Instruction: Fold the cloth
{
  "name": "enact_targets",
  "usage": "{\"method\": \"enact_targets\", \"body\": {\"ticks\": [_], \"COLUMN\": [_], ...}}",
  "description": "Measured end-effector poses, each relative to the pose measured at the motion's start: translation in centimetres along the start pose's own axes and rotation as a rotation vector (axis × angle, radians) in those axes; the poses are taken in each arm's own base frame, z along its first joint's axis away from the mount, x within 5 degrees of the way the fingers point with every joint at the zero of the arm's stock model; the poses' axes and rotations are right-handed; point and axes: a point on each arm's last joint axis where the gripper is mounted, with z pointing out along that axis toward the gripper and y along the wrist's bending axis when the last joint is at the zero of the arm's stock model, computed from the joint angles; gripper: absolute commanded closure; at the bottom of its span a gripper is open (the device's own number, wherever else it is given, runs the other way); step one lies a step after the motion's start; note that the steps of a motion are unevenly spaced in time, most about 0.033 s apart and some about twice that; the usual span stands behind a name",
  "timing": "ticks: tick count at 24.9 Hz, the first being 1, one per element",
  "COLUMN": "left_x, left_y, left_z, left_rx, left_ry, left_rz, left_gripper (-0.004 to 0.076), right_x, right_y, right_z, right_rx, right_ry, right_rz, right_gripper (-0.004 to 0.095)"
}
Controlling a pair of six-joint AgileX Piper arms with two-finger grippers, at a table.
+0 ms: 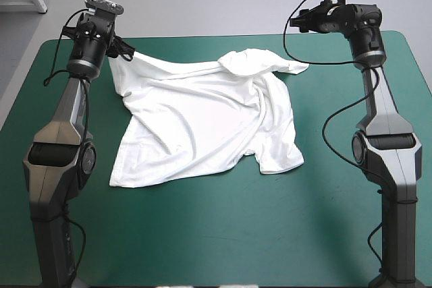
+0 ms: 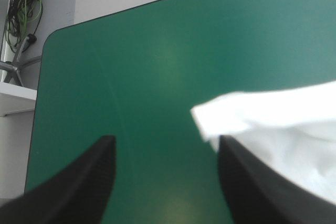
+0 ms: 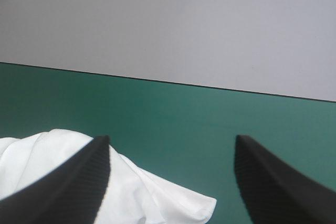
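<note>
Roughly spread yet rumpled, the T-shirt [image 1: 202,119] lies on the table [image 1: 223,234], no fold made; left gripper [image 2: 165,140] hangs released at its far left corner, right gripper [image 3: 171,137] released at its far right sleeve, so smoothing and every fold remain.

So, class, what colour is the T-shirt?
The T-shirt is plain white, clearest in the high view.

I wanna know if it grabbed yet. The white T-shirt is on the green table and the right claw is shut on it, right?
No. The T-shirt is on the table, but the right gripper is open, its fingers apart, as the right wrist view shows.
</note>
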Motion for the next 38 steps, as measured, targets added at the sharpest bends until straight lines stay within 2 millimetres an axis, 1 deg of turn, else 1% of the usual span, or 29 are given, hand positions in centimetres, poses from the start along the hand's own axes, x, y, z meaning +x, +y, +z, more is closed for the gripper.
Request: {"method": "enact_targets", "body": {"ticks": [1,2,3,4,6,8,9,12,13,14,15,17,18,19,21,22,23,24,29,33,34,35,38], "left_x": [0.1,0.3,0.4,0.5,0.5,0.3,-0.2,-1.2,-1.7,-1.9,-2.0,-1.5,-0.9,0.0,1.6,2.8,4.5,5.5,11.8,16.0,17.3,18.2,20.9], "left_y": [0.0,0.2,0.3,0.1,-0.3,-1.0,-2.1,-3.3,-3.8,-4.1,-4.3,-4.2,-4.3,-4.1,-4.0,-3.9,-3.9,-3.7,-3.1,-2.5,-2.6,-2.6,-3.5], "left_z": [0.4,0.9,0.9,0.8,-0.2,-1.9,-4.5,-9.0,-11.7,-13.7,-16.3,-20.6,-21.8,-23.0,-23.8,-23.9,-23.8,-24.0,-23.1,-23.0,-22.8,-22.7,-21.0], "left_rx": [-0.006,-0.023,-0.027,-0.026,-0.018,-0.004,0.015,0.046,0.075,0.111,0.176,0.31,0.366,0.404,0.429,0.431,0.426,0.419,0.323,0.261,0.257,0.259,0.28], "left_ry": [0.007,0.016,0.024,0.045,0.072,0.087,0.075,-0.007,-0.063,-0.103,-0.155,-0.227,-0.234,-0.231,-0.201,-0.172,-0.125,-0.106,0.038,0.032,0.026,0.022,0.042], "left_rz": [0.004,0.018,0.027,0.047,0.075,0.108,0.141,0.175,0.18,0.175,0.155,0.123,0.116,0.113,0.123,0.135,0.154,0.16,0.181,0.118,0.099,0.072,0.0], "left_gripper": [0.008,0.0083,0.0097,0.0105,0.0118,0.0135,0.0143,0.0172,0.018,0.0183,0.0183,0.0183,0.0183,0.0183,0.0183,0.0183,0.0183,0.0183,0.0183,0.0183,0.0183,0.0183,0.0183], "right_x": [0.1,0.0,0.0,-0.1,-0.2,-0.8,-1.7,-3.1,-3.6,-4.1,-4.4,-4.2,-3.8,-2.9,-1.3,0.2,1.5,2.5,6.9,9.6,10.2,10.9,12.6], "right_y": [0.0,0.1,0.2,0.5,0.9,1.3,1.9,2.6,2.9,3.2,3.5,4.1,4.2,4.4,4.4,4.3,4.4,4.3,4.4,4.8,5.0,5.0,5.1], "right_z": [0.0,-0.4,-0.7,-1.7,-3.1,-5.0,-7.0,-9.7,-11.0,-12.1,-13.2,-15.4,-16.3,-17.3,-18.5,-18.7,-19.6,-19.8,-20.6,-21.2,-21.4,-21.5,-21.8], "right_rx": [-0.001,-0.006,-0.009,-0.02,-0.038,-0.055,-0.073,-0.097,-0.106,-0.116,-0.134,-0.152,-0.155,-0.154,-0.141,-0.132,-0.123,-0.121,-0.126,-0.166,-0.177,-0.182,-0.189], "right_ry": [0.008,0.028,0.042,0.087,0.143,0.165,0.149,0.104,0.081,0.063,0.053,0.073,0.095,0.136,0.198,0.252,0.292,0.324,0.454,0.514,0.525,0.542,0.581], "right_rz": [-0.001,-0.003,-0.005,-0.01,-0.012,-0.013,-0.007,0.01,0.021,0.027,0.032,0.028,0.017,0.004,-0.008,-0.006,-0.01,-0.011,0.011,0.028,0.033,0.039,0.05], "right_gripper": [0.0135,0.0149,0.0176,0.0192,0.0217,0.0237,0.0237,0.0237,0.0237,0.0237,0.0237,0.0237,0.0237,0.0237,0.0237,0.0238,0.0237,0.0238,0.0238,0.0238,0.0238,0.0238,0.0238]}}
